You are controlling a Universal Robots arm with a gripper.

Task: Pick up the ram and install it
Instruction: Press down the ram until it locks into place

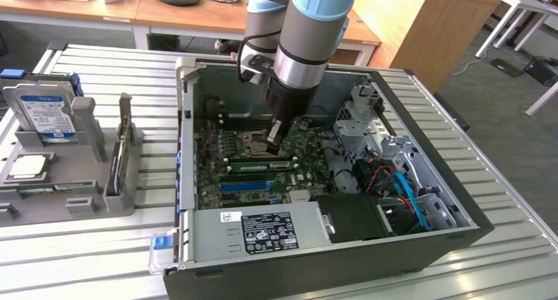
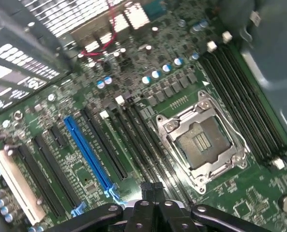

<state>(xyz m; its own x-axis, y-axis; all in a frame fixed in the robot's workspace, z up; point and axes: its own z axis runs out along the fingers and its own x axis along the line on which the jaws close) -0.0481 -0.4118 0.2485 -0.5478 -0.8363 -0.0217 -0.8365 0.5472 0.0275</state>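
The slatted metal table [image 1: 87,261] is carrying everything here, and the open computer case [image 1: 349,277] is lying on its side on it, its inside facing up. The arm [image 1: 310,25] is reaching straight down into the case. The green motherboard [image 1: 305,163] is spreading across the case floor, with the silver power supply [image 1: 261,231] sitting at the near edge. Out on the exterior view's left, a grey holder [image 1: 78,156] is propping up a hard drive [image 1: 44,114]. On the board, the processor socket [image 2: 201,142] is gleaming, and the blue slot strip [image 2: 87,150] is running alongside the dark slots. Now the ram [image 1: 260,159]: it is lying as a thin green stick along the memory slots next to the socket, right under the tool; whether it is fully seated I cannot tell. The gripper [image 1: 276,146] is hanging just above it with its jaws drawn fully together, and nothing is showing between them.
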